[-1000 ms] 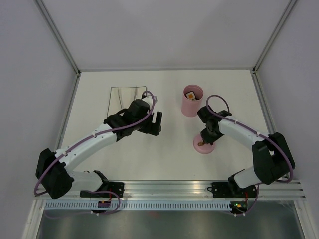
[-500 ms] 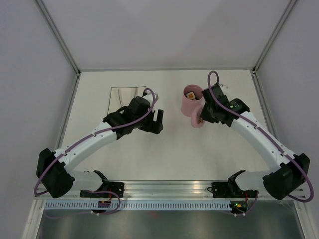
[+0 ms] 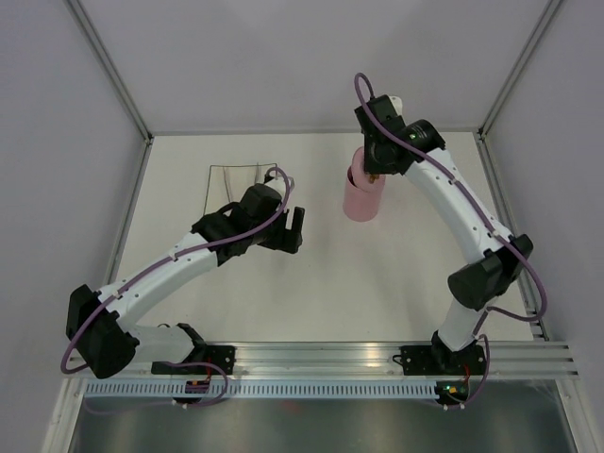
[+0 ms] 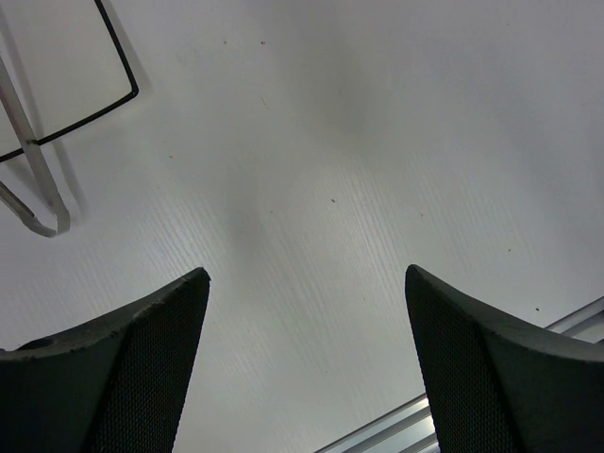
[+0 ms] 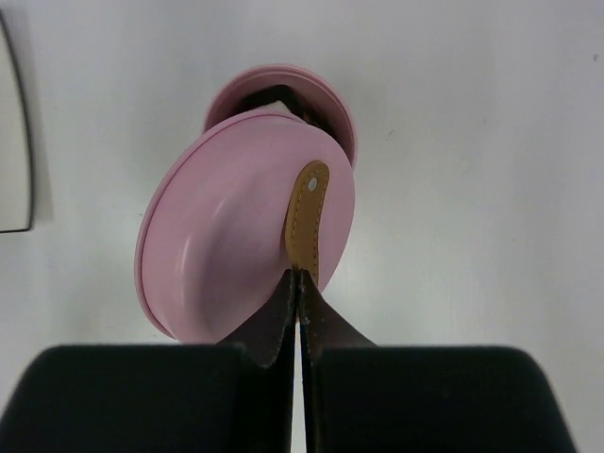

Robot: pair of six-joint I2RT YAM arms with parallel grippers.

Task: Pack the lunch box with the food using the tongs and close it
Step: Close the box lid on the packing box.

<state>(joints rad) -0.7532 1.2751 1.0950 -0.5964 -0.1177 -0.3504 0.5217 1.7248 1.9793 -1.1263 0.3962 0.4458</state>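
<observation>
Top view: tall pink round lunch box (image 3: 362,200) stands on the table (image 3: 321,283), with the right gripper (image 3: 374,168) above it.
Left wrist: left gripper (image 4: 304,283) is wide apart and holds nothing. Thin silver metal tongs (image 4: 31,160) lie across the black-rimmed white plate (image 4: 66,66).
Right wrist: the gripper is clamped on the round pink lid (image 5: 226,245) by its brown handle (image 5: 308,217). The lid is tilted over the box.

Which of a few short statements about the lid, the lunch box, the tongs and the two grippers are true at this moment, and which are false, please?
1. The right gripper is shut on the lid's brown handle. True.
2. The lid sits flat on the lunch box. False: it hangs tilted over the opening, with part of the box's rim showing behind it.
3. The left gripper holds the tongs. False: its jaws are open and empty, and the tongs lie at the edge of the plate.
4. The lunch box stands upright on the table. True.
</observation>
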